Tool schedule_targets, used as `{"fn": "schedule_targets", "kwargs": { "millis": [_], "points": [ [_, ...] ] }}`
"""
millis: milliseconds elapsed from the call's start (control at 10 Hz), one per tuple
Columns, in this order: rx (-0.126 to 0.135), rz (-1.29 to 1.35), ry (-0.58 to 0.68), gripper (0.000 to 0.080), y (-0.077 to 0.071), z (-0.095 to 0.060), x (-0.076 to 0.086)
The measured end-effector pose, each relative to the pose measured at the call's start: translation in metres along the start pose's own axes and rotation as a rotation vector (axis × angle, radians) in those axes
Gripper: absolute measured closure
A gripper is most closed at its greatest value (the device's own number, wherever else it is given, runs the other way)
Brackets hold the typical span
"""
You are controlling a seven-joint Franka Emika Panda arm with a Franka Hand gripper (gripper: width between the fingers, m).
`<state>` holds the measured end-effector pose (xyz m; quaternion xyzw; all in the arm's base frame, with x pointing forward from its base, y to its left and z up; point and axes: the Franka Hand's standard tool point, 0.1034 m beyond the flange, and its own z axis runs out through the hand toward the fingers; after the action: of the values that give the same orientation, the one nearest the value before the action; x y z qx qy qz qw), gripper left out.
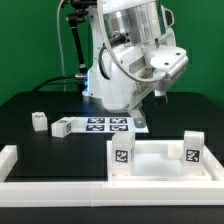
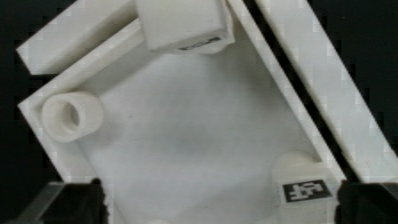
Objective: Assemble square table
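The square table's white top [image 1: 156, 163] lies underside up near the front, at the exterior view's right. Two white tagged legs [image 1: 122, 157] [image 1: 192, 150] stand upright on it. Two more legs [image 1: 38, 121] [image 1: 62, 127] lie loose on the black table to the left. My gripper [image 1: 162, 89] hangs above the top, clear of it. In the wrist view the gripper [image 2: 214, 206] is open, its dark fingertips [image 2: 54, 206] far apart with nothing between them. Below lie the top's flat face [image 2: 196, 140], a round screw socket [image 2: 71, 112], two legs [image 2: 178, 25], the raised rim [image 2: 285, 80] and a tag [image 2: 306, 190].
The marker board [image 1: 110, 125] lies flat behind the top, near the arm's base. A low white border rail [image 1: 60, 184] runs along the front edge and turns back at the exterior view's left [image 1: 10, 158].
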<state>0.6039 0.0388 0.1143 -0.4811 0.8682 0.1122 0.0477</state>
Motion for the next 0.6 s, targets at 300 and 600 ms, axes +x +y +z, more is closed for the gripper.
{"fn": "schedule_targets", "kwargs": {
  "millis": [300, 600],
  "points": [
    [-0.002, 0.0, 0.004, 0.0151, 0.0, 0.003, 0.001],
    [-0.023, -0.048, 0.024, 0.0151, 0.012, 0.009, 0.002]
  ]
}}
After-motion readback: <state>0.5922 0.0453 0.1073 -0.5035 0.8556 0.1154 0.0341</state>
